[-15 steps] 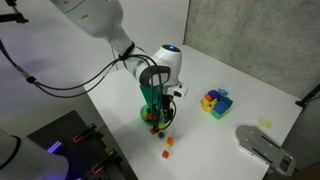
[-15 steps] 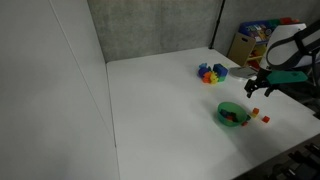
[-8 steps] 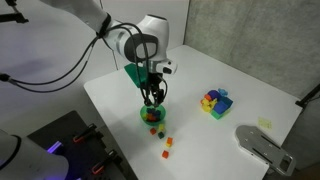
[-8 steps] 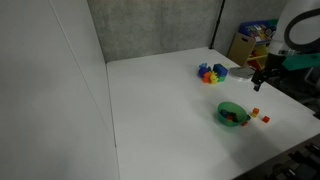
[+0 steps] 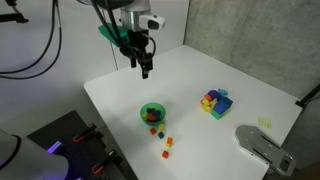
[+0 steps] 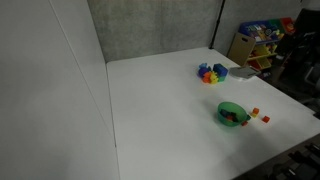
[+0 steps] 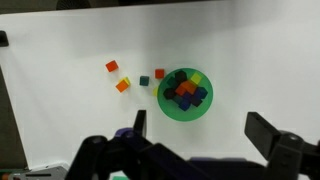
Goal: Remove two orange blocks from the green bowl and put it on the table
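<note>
The green bowl (image 7: pixel 165 101) sits on the white table (image 7: pixel 70 110) and holds several blocks, among them an orange one (image 7: pixel 187 87). Two orange blocks (image 7: pixel 122 85) (image 7: pixel 112 66) lie on the table beside the bowl, apart from it. My gripper (image 7: pixel 200 128) is open and empty, high above the table with the bowl between its fingers in the wrist view. In both exterior views the bowl (image 5: pixel 152 113) (image 6: pixel 233 114) and the loose orange blocks (image 5: pixel 168 143) (image 6: pixel 265 119) show. The gripper (image 5: pixel 146 68) hangs well above and behind the bowl.
A small green block (image 7: pixel 144 80) and a yellow block (image 7: pixel 159 74) lie next to the bowl. A cluster of blue, yellow, red and green blocks (image 5: pixel 215 102) (image 6: pixel 211 73) stands farther off. A grey device (image 5: pixel 262 148) sits at a table corner.
The gripper has risen from just over the bowl to high above the table and moved back from it. The bowl and loose blocks have not moved.
</note>
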You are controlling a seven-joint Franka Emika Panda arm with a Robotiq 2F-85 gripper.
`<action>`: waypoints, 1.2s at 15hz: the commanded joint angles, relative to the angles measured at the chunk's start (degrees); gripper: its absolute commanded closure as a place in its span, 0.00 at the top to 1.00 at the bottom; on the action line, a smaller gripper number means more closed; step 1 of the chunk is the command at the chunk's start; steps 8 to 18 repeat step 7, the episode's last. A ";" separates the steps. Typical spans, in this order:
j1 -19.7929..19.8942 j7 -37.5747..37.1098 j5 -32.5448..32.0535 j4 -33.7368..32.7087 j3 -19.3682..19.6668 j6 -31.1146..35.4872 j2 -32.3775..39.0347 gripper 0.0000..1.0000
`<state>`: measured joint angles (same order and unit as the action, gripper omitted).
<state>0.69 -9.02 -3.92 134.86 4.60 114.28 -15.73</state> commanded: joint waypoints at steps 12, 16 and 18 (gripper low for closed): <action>1.06 2.12 1.73 -3.62 -1.58 -6.78 -4.35 1.00; 1.06 2.12 1.73 -3.62 -1.58 -6.78 -4.35 1.00; 1.06 2.12 1.73 -3.62 -1.58 -6.78 -4.35 1.00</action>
